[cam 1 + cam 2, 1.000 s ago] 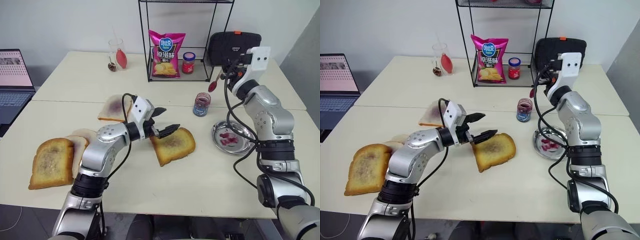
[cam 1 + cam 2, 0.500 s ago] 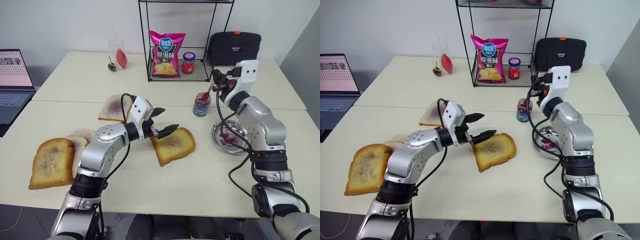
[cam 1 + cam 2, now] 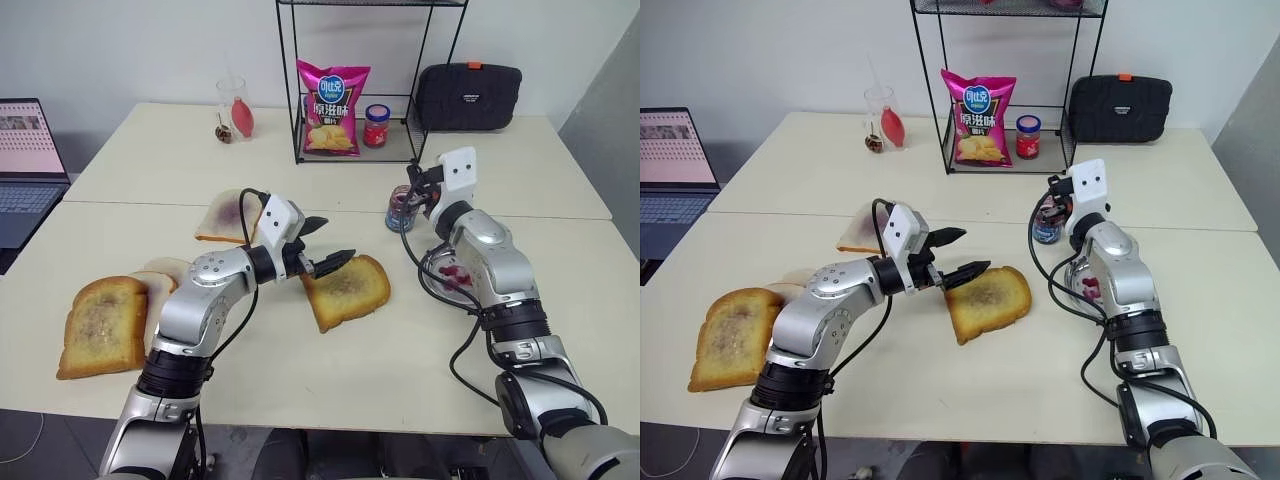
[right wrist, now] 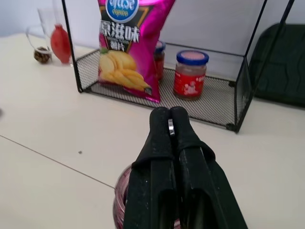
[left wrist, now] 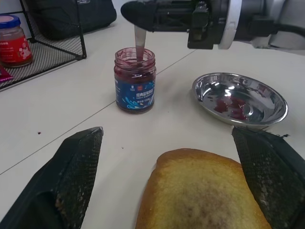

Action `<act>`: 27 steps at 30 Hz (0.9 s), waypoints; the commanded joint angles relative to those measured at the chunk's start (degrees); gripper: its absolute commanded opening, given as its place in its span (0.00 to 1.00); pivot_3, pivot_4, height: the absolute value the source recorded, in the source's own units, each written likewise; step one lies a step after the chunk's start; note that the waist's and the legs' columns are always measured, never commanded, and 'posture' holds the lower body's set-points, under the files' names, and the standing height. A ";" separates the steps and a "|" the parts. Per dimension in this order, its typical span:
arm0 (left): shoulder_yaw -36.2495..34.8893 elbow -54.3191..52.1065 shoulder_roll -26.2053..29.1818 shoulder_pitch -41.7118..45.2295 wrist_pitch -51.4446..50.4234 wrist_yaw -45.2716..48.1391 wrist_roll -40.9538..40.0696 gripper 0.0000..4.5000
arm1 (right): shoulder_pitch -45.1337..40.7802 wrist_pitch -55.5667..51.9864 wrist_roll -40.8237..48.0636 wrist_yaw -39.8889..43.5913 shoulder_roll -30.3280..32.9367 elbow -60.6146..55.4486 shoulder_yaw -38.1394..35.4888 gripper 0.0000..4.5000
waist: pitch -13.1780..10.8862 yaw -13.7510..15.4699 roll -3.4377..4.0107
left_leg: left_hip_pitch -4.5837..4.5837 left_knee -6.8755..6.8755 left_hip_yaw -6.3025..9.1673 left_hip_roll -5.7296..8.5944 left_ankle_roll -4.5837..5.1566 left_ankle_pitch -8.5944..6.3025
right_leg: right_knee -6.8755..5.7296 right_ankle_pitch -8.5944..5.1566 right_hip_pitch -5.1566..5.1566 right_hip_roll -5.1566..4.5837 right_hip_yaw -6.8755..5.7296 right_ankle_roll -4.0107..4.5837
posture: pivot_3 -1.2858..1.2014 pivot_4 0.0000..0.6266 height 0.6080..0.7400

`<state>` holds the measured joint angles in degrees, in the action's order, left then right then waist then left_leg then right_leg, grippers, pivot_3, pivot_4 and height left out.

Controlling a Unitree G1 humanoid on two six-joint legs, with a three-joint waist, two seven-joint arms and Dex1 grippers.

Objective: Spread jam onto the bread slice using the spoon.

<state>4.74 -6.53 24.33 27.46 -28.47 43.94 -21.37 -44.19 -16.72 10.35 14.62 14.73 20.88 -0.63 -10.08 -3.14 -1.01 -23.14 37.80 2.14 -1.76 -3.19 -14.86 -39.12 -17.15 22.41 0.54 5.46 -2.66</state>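
The jam is in a small clear jar (image 3: 402, 208) with a blue label, also visible in the left wrist view as the jar (image 5: 135, 80). My right gripper (image 3: 413, 188) hovers just above its mouth, shut on the spoon (image 5: 139, 44). The spoon's handle points down and its bowl is hidden inside the jar. The golden-brown bread slice (image 3: 345, 290) lies flat at the table's middle. My left gripper (image 3: 335, 240) is held level over the near-left edge of the slice, open and holding nothing.
A metal dish (image 3: 462, 275) smeared with red sits to the right of the jar. A wire rack (image 3: 415, 150) at the back holds a pink chips bag (image 3: 333, 108) and a blue-lidded jar (image 3: 376, 125). More toast (image 3: 100, 325) and pale slices (image 3: 230, 215) lie left.
My right gripper came down and to the left with the spoon, from high above the dish to the jar's mouth. The spoon's bowl went into the jar. The left arm stayed still.
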 commanded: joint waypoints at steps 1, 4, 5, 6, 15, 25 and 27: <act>-0.81 -2.20 -0.27 0.48 0.76 -0.34 -0.46 1.00 | -4.68 -4.40 7.46 -3.50 -2.24 2.28 -9.30 0.00 | 0.00 -0.02 0.00 | 0.00 0.00 0.02 -0.01 0.00 0.00 | -0.01 0.00 0.00 0.00 0.00 0.00 | 0.52 0.24 1.00; -0.72 -1.89 -0.37 0.47 1.06 -0.35 -0.28 1.00 | -5.48 -6.66 9.98 -4.09 -2.99 2.48 -12.21 0.00 | 0.00 0.10 0.00 | -0.01 0.00 0.09 0.00 0.00 0.00 | -0.02 0.00 0.00 -0.02 -0.02 0.01 | 0.52 0.24 1.00; -0.58 -1.68 -0.49 0.46 1.24 -0.31 -0.19 1.00 | -5.68 -7.96 11.33 -4.49 -3.22 2.30 -13.55 0.00 | 0.00 0.10 0.00 | -0.01 0.00 0.09 0.01 0.00 0.00 | -0.01 0.00 0.00 -0.03 -0.02 0.01 | 0.52 0.24 1.00; -0.47 -1.54 -0.57 0.44 1.37 -0.29 -0.14 1.00 | -5.81 -8.89 12.23 -4.78 -3.37 2.17 -14.46 0.00 | 0.00 0.07 0.00 | -0.01 0.00 0.09 0.01 0.00 0.00 | -0.01 0.00 0.00 -0.04 -0.01 0.01 | 0.52 0.24 1.00; 0.09 0.16 -1.30 1.59 2.05 0.28 0.19 1.00 | -6.71 -15.33 17.47 -8.55 -4.01 -1.40 -18.96 0.00 | 0.00 -0.03 0.01 | -0.01 -0.01 0.05 0.02 0.00 0.00 | -0.02 0.00 0.00 -0.04 -0.01 0.00 | 0.52 0.24 1.00; 0.48 2.13 -2.05 2.79 3.21 1.10 0.70 1.00 | -6.93 -19.08 20.05 -11.61 -4.11 -6.31 -20.06 0.00 | -0.01 -0.06 0.01 | -0.02 -0.01 0.02 0.03 0.00 0.00 | -0.01 0.00 0.00 -0.03 -0.01 0.00 | 0.52 0.24 1.00; 0.59 2.26 -2.15 2.94 3.34 1.22 0.69 1.00 | -6.93 -19.94 20.82 -12.42 -4.24 -6.86 -20.79 0.00 | -0.01 -0.07 0.01 | -0.02 -0.02 0.02 0.03 0.00 0.00 | 0.00 0.00 0.00 -0.03 -0.01 0.00 | 0.52 0.24 1.00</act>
<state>5.40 -3.72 22.30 29.26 -26.53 44.61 -20.88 -49.09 -36.25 29.47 3.01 10.37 17.46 -20.09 -10.09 -3.20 -1.00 -23.16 37.79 2.16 -1.73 -3.18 -14.86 -39.12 -17.14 22.40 0.51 5.44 -2.66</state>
